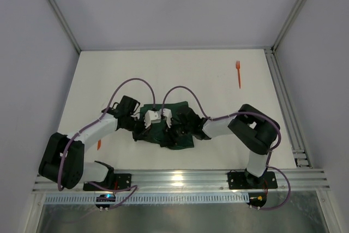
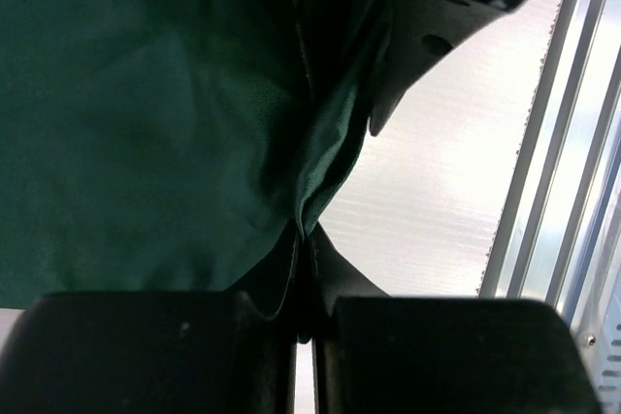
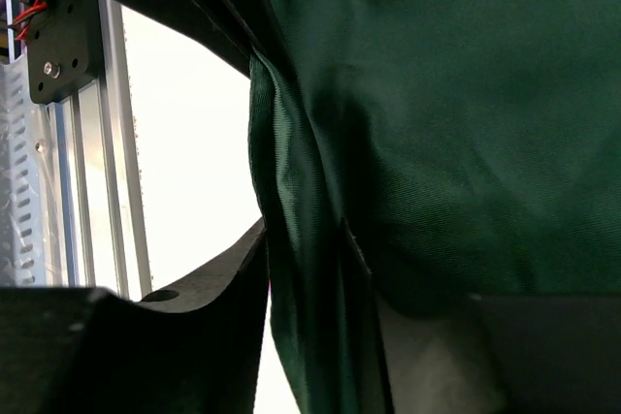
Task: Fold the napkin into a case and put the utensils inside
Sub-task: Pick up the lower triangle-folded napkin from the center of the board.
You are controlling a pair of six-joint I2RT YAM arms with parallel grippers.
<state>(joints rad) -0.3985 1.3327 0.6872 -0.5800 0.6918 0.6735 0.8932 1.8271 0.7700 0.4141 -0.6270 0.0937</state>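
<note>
Your left gripper point(image 1: 146, 128) has its jaws clenched on a fold of the napkin point(image 1: 173, 135). Your right gripper point(image 1: 179, 126) has a thick fold of the same cloth between its jaws, but you cannot tell if it is squeezing or letting go.

Be careful. If one side lets go while the other pulls, the cloth could slide and the fold could fall open. The two grippers are very close together, so they could bump. If you lift too fast, the whole napkin could drag across the desk point(image 1: 191, 75).

The napkin is dark green and soft. It lies mostly flat, with an edge gathered up by the grippers, in the middle of the desk, right between the two arms. It is not a neat pouch yet.

The orange fork point(image 1: 238, 73) lies far away near the back right. Another orange piece point(image 1: 98, 145) lies beside the left arm. Neither one is touching the cloth.
</note>
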